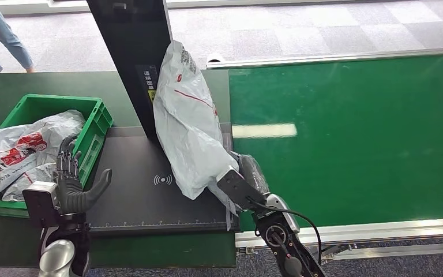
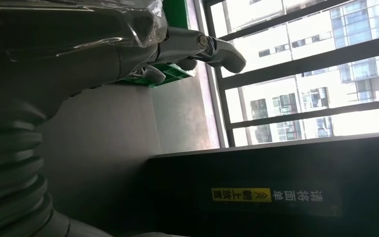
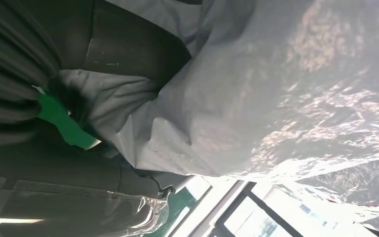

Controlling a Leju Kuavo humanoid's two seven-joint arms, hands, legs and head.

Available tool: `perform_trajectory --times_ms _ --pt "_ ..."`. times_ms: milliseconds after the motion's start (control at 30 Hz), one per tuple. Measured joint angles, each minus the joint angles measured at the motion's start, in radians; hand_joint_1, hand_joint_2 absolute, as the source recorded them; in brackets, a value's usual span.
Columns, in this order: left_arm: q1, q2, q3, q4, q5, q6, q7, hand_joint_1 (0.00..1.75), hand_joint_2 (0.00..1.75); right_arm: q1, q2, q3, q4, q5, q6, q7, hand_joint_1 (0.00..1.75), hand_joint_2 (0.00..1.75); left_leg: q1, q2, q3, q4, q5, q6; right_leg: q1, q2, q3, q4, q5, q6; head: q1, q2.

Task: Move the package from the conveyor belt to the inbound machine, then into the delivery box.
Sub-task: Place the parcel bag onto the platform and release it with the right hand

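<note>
I am holding the right hand point(image 1: 239, 182) closed on the lower end of the package point(image 1: 187, 121), a grey-white plastic mailer. The fingers themselves are hidden behind the bag and a clear cover, but the bag is standing up off the hand, so I judge the grip to be firm. I am keeping the package tall and tilted over the inbound machine point(image 1: 150, 190), its lower end above the black platform near the white wireless symbol point(image 1: 162, 179), its top leaning against the dark upright post point(image 1: 132, 52). I take it this pose is presenting the label to the reader. In the right wrist view the mailer's crinkled skin point(image 3: 256, 98) is pressing close to the camera.

My left hand point(image 1: 72, 182) is waiting at the platform's near-left corner, fingers apart and pointing up, holding nothing; it looks ready to steady or receive the bag on its way to the box.

Just beyond that hand, the green delivery box point(image 1: 101, 118) is sitting beside the machine, already carrying other mailers point(image 1: 23, 150) with red print I cannot read. The green conveyor belt point(image 1: 352, 138) is lying to the right of the machine.

Writing: a yellow sticker with black Chinese characters point(image 2: 266, 195) on the machine's dark panel, too turned for me to read confidently; the package is showing red marks and a dark printed patch near its top, illegible. Farther off, a person's legs point(image 1: 0, 34) are standing on the grey floor.
</note>
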Motion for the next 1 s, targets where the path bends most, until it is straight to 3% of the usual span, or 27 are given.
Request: perform_trajectory --times_ms 467,667,833,1000 --pt "-0.002 0.001 -0.001 0.002 0.0 0.001 0.0 0.0 1.75 0.001 -0.005 0.0 -0.006 0.004 0.014 0.011 1.75 1.75 0.0 0.0 0.0 0.0 0.0 0.0 0.0 0.0 0.0 0.0 0.0 0.0 0.0 0.0" --pt "-0.008 0.006 -0.002 0.009 0.004 0.004 0.0 0.0 1.75 -0.021 -0.015 0.004 0.012 0.003 0.123 0.051 1.75 1.75 0.0 0.0 0.0 0.0 0.0 0.0 0.0 0.0 0.0 0.0 0.0 0.0 0.0 0.0" --pt "-0.026 0.009 -0.011 0.023 0.007 0.007 0.003 0.0 1.75 -0.096 -0.02 0.041 0.115 0.065 0.214 0.079 1.75 1.75 0.0 0.0 0.0 0.0 0.0 0.0 0.0 0.0 0.001 0.0 0.0 0.0 0.0 0.0" --pt "-0.052 0.009 -0.035 0.039 -0.005 0.007 0.012 0.0 1.75 -0.182 0.019 0.109 0.263 0.174 0.204 0.053 1.75 1.75 0.0 0.0 0.0 0.0 0.001 0.0 0.0 0.0 0.001 0.0 0.001 0.0 0.0 0.0"
